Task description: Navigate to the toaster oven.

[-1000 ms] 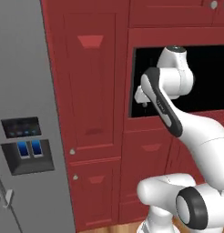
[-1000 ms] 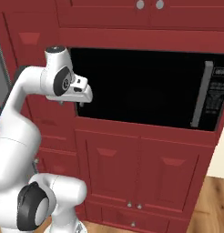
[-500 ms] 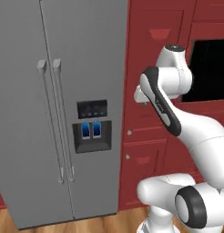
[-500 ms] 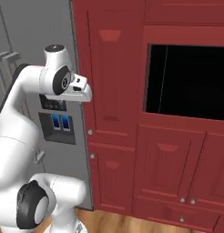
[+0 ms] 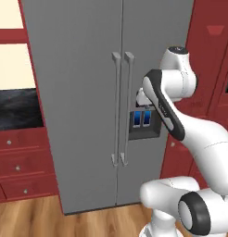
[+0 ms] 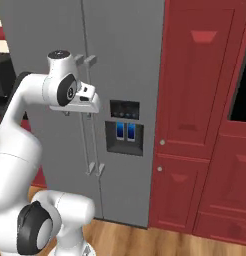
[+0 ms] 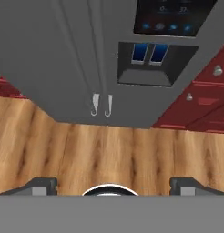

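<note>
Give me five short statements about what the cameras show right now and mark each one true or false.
1. The fridge has two doors with handles meeting at the middle. True.
2. The dispenser sits in the fridge's left door. False: it is in the right door.
3. The cabinets right of the fridge are red. True.
4. The floor is tiled white. False: it is wood plank.
5. The tool holds a cup. False: in the hand view its fingertips stand apart with nothing between them.
</note>
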Tool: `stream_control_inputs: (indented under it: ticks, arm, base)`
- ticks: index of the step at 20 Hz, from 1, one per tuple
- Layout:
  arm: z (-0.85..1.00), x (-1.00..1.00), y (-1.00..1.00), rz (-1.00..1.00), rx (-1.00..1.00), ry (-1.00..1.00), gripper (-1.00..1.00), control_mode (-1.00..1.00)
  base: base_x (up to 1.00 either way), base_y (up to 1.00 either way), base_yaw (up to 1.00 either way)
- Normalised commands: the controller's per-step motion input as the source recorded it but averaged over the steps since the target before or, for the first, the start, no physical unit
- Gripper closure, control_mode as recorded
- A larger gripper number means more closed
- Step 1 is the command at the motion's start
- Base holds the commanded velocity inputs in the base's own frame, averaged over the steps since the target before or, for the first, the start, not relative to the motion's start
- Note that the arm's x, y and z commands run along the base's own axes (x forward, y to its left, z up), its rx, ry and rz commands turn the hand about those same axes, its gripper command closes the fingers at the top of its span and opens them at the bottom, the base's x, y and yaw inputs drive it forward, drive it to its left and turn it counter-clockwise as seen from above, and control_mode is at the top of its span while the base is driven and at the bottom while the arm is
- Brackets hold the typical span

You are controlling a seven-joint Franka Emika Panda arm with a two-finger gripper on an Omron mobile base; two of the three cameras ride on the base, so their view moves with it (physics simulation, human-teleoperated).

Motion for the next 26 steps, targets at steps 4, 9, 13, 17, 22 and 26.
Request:
stream_control_inputs:
  ticks: [4,9,13,17,22,26]
  arm:
    - [0.0,0.0,0.0,0.0,0.0,0.0,-1.0,1.0]
    - [0.0,0.0,0.0,0.0,0.0,0.0,-1.0,1.0]
    - [0.0,0.0,0.0,0.0,0.0,0.0,-1.0,1.0]
    - [0.0,0.0,0.0,0.0,0.0,0.0,-1.0,1.0]
    - [0.0,0.0,0.0,0.0,0.0,0.0,-1.0,1.0]
    - [0.0,0.0,0.0,0.0,0.0,0.0,-1.0,1.0]
  base:
    - [0.0,1.0,0.0]
    - [0.0,1.0,0.0]
    - [0.0,1.0,0.0]
    - [0.0,1.0,0.0]
    - [0.0,1.0,0.0]
    - [0.03,1.0,0.0]
